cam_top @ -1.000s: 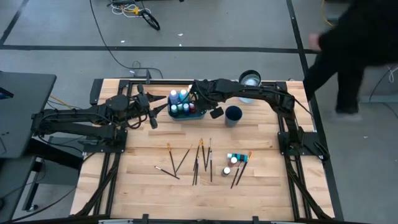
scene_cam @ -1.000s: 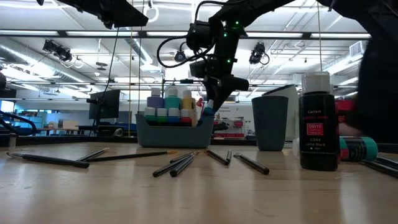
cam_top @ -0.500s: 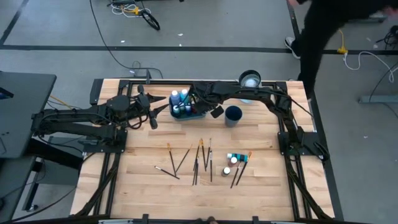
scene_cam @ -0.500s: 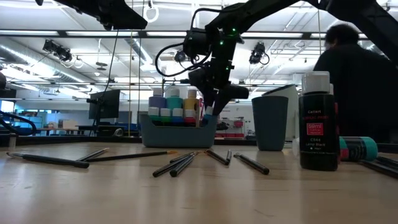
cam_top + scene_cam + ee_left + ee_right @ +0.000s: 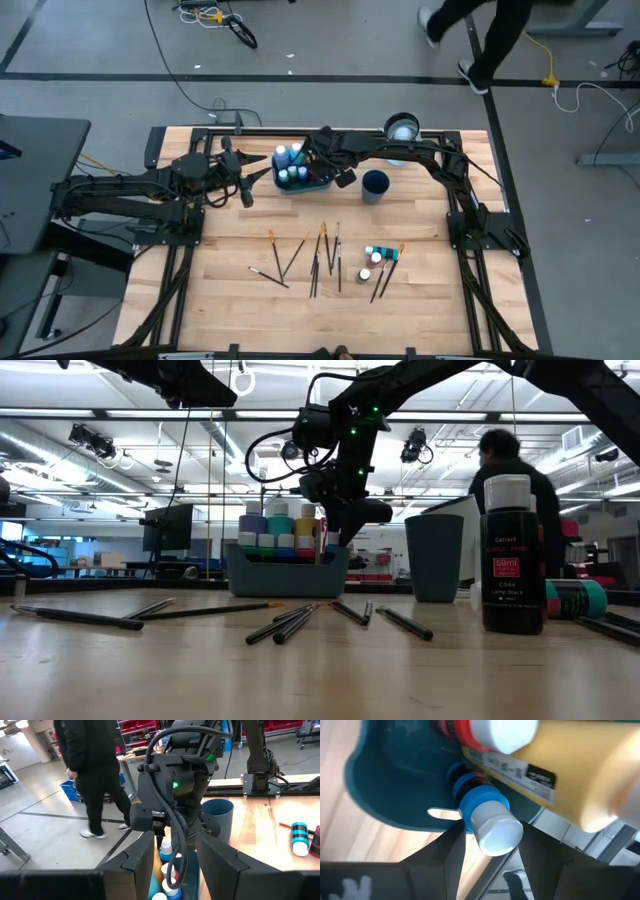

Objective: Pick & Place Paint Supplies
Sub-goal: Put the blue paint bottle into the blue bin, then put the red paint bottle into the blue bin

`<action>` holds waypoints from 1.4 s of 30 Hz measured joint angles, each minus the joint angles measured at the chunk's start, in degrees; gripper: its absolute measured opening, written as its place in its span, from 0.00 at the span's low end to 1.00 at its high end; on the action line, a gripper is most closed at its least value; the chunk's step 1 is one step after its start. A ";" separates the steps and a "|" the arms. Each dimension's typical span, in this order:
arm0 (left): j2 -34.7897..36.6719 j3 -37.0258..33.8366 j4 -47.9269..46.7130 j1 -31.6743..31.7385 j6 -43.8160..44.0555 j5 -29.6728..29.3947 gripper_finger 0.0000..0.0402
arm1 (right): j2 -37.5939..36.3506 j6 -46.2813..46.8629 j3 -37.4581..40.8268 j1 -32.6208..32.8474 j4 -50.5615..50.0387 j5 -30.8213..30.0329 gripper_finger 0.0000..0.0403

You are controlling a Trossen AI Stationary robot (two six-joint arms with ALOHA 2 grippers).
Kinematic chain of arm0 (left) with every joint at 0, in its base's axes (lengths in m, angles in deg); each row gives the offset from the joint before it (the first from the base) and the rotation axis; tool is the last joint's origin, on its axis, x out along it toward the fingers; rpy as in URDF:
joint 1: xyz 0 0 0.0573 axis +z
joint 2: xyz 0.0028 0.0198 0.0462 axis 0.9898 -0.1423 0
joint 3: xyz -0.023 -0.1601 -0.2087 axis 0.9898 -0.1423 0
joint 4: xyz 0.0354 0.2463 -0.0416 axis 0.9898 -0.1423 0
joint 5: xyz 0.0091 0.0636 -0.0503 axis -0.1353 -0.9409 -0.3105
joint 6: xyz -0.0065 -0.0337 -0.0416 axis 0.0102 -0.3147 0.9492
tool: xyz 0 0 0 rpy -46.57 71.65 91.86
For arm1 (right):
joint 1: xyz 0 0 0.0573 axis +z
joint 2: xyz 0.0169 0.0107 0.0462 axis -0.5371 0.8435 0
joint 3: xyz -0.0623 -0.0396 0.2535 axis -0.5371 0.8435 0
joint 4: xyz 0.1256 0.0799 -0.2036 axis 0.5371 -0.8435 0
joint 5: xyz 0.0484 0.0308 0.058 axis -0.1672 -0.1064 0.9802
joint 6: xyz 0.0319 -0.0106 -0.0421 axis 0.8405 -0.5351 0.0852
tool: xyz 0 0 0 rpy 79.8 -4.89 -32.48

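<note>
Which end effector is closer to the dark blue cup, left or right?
Right. The right end effector hovers over the teal tray, beside the dark blue cup; the left end effector is beyond the tray.

Bottles (image 5: 290, 160) crowd the teal tray (image 5: 318, 186); bare tabletop (image 5: 230, 215) beside the brushes (image 5: 318, 255)

Teal tray (image 5: 318, 186), dark blue cup (image 5: 375, 185) (brushes (image 5: 318, 258) dark-handled), pale wooden table (image 5: 230, 300).

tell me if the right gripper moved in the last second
Yes. In the high view the right gripper shifted only slightly, staying over the teal tray beside the dark blue cup.
</note>
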 joint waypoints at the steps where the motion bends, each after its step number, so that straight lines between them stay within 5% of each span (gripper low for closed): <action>1: 0.00 0.00 0.00 0.00 0.00 -0.02 0.38 | 0.00 0.16 0.00 0.00 0.42 -0.38 0.44; 14: 0.00 0.00 -1.00 0.00 0.02 0.00 0.38 | -0.04 2.84 0.00 -0.23 3.35 0.64 0.46; 22: 0.00 0.00 -1.18 -0.02 0.02 0.00 0.38 | -0.12 7.23 0.00 -0.24 3.78 -6.27 0.46; 29: 0.00 0.00 -1.20 0.00 0.02 0.00 0.38 | -0.13 9.88 0.00 -0.26 3.61 -1.74 0.46; 33: 0.00 0.00 -1.19 0.00 0.46 0.00 0.38 | -0.13 10.60 0.00 0.38 3.54 -6.94 0.46; 42: 0.00 0.00 -1.20 0.00 0.96 0.00 0.38 | -1.89 25.58 0.00 6.40 -3.79 -10.82 0.45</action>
